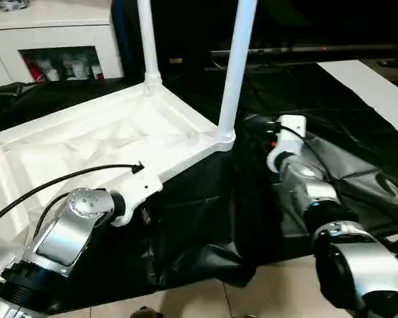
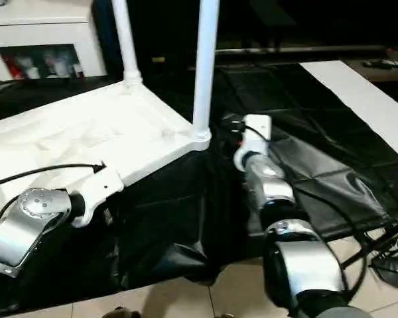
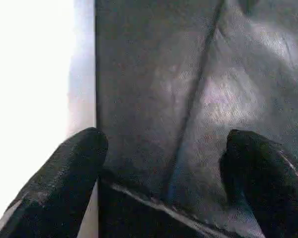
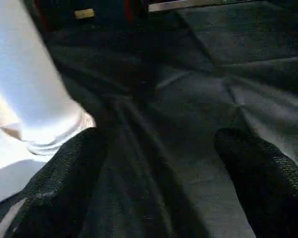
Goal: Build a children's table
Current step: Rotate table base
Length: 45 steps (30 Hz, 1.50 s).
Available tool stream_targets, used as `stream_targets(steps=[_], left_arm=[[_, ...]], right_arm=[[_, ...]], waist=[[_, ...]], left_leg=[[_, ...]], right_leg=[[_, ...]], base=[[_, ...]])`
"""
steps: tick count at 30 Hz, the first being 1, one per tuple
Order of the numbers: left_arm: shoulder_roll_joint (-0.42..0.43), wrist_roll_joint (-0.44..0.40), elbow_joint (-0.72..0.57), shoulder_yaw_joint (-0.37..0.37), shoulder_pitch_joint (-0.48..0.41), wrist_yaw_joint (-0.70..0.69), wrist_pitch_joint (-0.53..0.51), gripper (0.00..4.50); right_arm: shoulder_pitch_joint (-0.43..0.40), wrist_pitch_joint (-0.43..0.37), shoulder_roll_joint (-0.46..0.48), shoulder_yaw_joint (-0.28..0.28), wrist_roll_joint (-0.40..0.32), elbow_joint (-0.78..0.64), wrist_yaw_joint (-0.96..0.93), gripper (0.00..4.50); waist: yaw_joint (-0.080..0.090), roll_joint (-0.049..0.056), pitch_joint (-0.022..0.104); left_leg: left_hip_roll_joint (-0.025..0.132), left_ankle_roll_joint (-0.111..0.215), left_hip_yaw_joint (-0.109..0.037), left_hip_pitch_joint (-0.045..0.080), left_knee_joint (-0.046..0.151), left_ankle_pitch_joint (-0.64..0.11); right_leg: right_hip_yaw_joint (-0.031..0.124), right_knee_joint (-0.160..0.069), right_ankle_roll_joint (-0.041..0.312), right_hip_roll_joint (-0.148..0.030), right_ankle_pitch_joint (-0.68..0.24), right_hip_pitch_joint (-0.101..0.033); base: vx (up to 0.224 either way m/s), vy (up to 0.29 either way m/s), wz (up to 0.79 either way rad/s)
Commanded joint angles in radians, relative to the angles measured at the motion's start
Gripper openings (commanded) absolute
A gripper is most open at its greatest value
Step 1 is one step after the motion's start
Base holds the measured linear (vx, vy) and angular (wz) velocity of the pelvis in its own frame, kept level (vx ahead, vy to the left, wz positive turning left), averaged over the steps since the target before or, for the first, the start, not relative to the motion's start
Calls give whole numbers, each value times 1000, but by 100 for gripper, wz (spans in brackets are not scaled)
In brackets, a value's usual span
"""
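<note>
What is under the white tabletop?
The tabletop lies upside down on a black cloth that drapes over the edge. Two legs stand up from its corner sockets. What the cloth covers is hidden.

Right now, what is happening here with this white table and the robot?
A humanoid robot is building a children's table. The white tabletop lies underside up on the black-draped work table, with two legs standing in its right-hand corner sockets. Both tools are open and hold nothing: the left tool is at the tabletop's near edge, the right tool is near the leg at the near right corner.
</note>
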State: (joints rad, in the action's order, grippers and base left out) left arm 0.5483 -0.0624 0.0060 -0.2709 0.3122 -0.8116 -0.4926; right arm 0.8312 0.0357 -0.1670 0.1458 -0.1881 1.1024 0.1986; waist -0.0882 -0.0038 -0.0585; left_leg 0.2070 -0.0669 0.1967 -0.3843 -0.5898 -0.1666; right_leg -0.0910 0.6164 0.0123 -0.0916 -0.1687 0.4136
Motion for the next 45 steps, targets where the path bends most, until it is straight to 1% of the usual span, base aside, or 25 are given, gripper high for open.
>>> stream_targets(steps=[1, 3, 4, 5, 7, 9, 10, 12, 14, 15, 16, 17, 18, 19, 20, 21, 22, 24, 25, 29, 30, 34, 36, 43, 45], left_arm=[[3, -3, -9, 14, -4, 21, 9, 439], [4, 1, -34, 16, -20, 21, -5, 439], [-10, 23, -83, 43, -51, 34, -20, 439], [-12, 24, -86, 45, -53, 36, -20, 439], [-29, 39, -122, 71, -75, 61, -20, 439], [-58, 66, -188, 113, -111, 97, -53, 439], [-71, 73, -247, 142, -146, 130, -76, 439], [-76, 76, -271, 155, -161, 141, -89, 439], [-94, 89, -345, 194, -207, 171, -114, 439], [-100, 96, -368, 205, -221, 178, -123, 439], [-103, 106, -402, 218, -245, 180, -138, 439], [-104, 115, -425, 225, -260, 180, -150, 439], [-104, 124, -455, 231, -283, 180, -173, 439], [-98, 126, -479, 231, -307, 178, -192, 439], [-80, 124, -519, 227, -356, 176, -218, 439], [-70, 124, -537, 226, -381, 173, -227, 439], [-59, 121, -554, 224, -405, 171, -234, 439], [-52, 118, -563, 222, -419, 170, -238, 439], [-41, 121, -588, 224, -450, 170, -258, 439], [-13, 85, -598, 226, -506, 198, -270, 439], [-12, 69, -590, 233, -517, 214, -271, 439], [-3, 46, -582, 242, -552, 250, -279, 439], [3, 45, -583, 241, -559, 254, -281, 439], [-1, 23, -561, 239, -580, 296, -228, 439], [0, 22, -559, 238, -581, 296, -220, 439]], right_arm=[[11, 12, -1, -20, 16, -12, 58, 400], [-6, 12, -1, -57, 37, -38, 133, 400], [-36, -11, 8, -118, 49, -93, 283, 400], [-38, -11, 8, -121, 49, -96, 290, 400], [-55, -13, 15, -163, 54, -135, 380, 400], [-46, -15, 35, -176, 44, -150, 429, 400], [-19, -12, 60, -163, 29, -135, 444, 400], [-3, -6, 72, -156, 26, -121, 447, 400], [48, 12, 106, -145, 28, -71, 440, 400], [58, 13, 113, -145, 27, -65, 441, 400], [79, 26, 125, -144, 32, -41, 432, 400], [90, 33, 130, -146, 33, -29, 428, 400], [106, 41, 137, -145, 37, -9, 410, 400], [124, 50, 142, -138, 41, 15, 375, 400], [162, 67, 152, -122, 48, 60, 296, 400], [180, 75, 155, -114, 50, 79, 258, 400], [198, 84, 158, -98, 44, 98, 229, 400], [210, 89, 158, -86, 38, 110, 204, 400], [238, 85, 156, -53, 25, 139, 156, 400], [274, 81, 143, -17, 8, 179, 72, 400], [282, 84, 137, -7, 3, 188, 43, 400], [303, 86, 117, 34, -10, 213, -35, 400], [307, 87, 114, 45, -8, 219, -46, 400], [310, 93, 41, 102, -12, 240, -138, 400], [309, 94, 35, 104, -11, 240, -143, 400]], waist=[[-2, 0, 74], [-1, -3, 74], [-1, -7, 73], [-1, -7, 73], [-3, -2, 72], [-5, -6, 72], [-5, -13, 70], [-6, -11, 69], [-6, -21, 65], [-6, -14, 65], [-7, -18, 63], [-7, -16, 62], [-6, -24, 60], [-7, -19, 60], [-8, -34, 60], [-8, -29, 59], [-10, -33, 59], [-11, -29, 59], [-15, -37, 58], [-18, -40, 57], [-19, -45, 57], [-25, -46, 57], [-28, -43, 56], [-52, -51, 57], [-54, -51, 59]], left_leg=[[21, -9, -14, 16, 67, -233], [22, 1, -14, 16, 66, -231], [25, 11, -14, 11, 66, -229], [26, 16, -16, 7, 66, -223], [29, 25, -15, 15, 66, -220], [33, 23, -15, 16, 68, -224], [33, 22, -15, 17, 70, -232], [34, 19, -17, 17, 72, -242], [35, 9, -17, 19, 75, -269], [37, -2, -20, 23, 75, -288], [37, -10, -20, 22, 76, -297], [37, -14, -20, 23, 78, -304], [37, -20, -20, 24, 80, -321], [37, -28, -21, 28, 81, -341], [38, -30, -20, 28, 81, -344], [36, -38, -24, 24, 84, -351], [35, -43, -21, 30, 82, -365], [34, -49, -22, 30, 83, -373], [33, -52, -21, 29, 84, -379], [32, -57, -22, 29, 85, -391], [30, -58, -21, 29, 84, -398], [30, -65, -22, 32, 84, -409], [30, -66, -21, 36, 84, -422], [29, -77, -20, 38, 82, -430], [28, -78, -21, 33, 82, -423]], right_leg=[[49, -67, 178, -53, -236, -49], [48, -67, 187, -53, -235, -49], [48, -65, 188, -55, -231, -54], [49, -65, 187, -57, -230, -56], [50, -67, 201, -54, -228, -48], [50, -63, 213, -57, -224, -49], [50, -66, 214, -55, -237, -47], [50, -68, 214, -57, -252, -47], [51, -72, 202, -58, -298, -44], [52, -71, 201, -61, -317, -42], [52, -71, 195, -61, -325, -39], [51, -74, 191, -59, -327, -38], [51, -74, 184, -57, -327, -35], [51, -75, 179, -56, -331, -32], [51, -75, 178, -57, -333, -31], [50, -71, 172, -57, -342, -34], [51, -74, 159, -55, -350, -28], [51, -72, 154, -53, -343, -27], [52, -71, 144, -52, -331, -28], [51, -70, 134, -51, -324, -28], [51, -72, 124, -51, -337, -26], [51, -73, 116, -51, -336, -23], [51, -75, 113, -50, -345, -20], [51, -74, 103, -49, -327, -18], [51, -72, 100, -50, -324, -22]], base=[[0, 0, 0], [0, 0, 0], [0, 0, 0], [0, 0, 0], [0, 0, 0], [0, 0, 0], [0, 0, 0], [0, 0, 0], [0, 0, 0], [0, 0, 0], [0, 0, 0], [0, 0, 0], [0, 0, 0], [0, 0, 0], [0, 0, 0], [0, 0, 0], [0, 0, 0], [0, 0, 0], [0, 0, 0], [0, 0, 0], [0, 0, 0], [0, 0, 0], [0, 0, 0], [0, 0, 0], [0, 0, 0]])
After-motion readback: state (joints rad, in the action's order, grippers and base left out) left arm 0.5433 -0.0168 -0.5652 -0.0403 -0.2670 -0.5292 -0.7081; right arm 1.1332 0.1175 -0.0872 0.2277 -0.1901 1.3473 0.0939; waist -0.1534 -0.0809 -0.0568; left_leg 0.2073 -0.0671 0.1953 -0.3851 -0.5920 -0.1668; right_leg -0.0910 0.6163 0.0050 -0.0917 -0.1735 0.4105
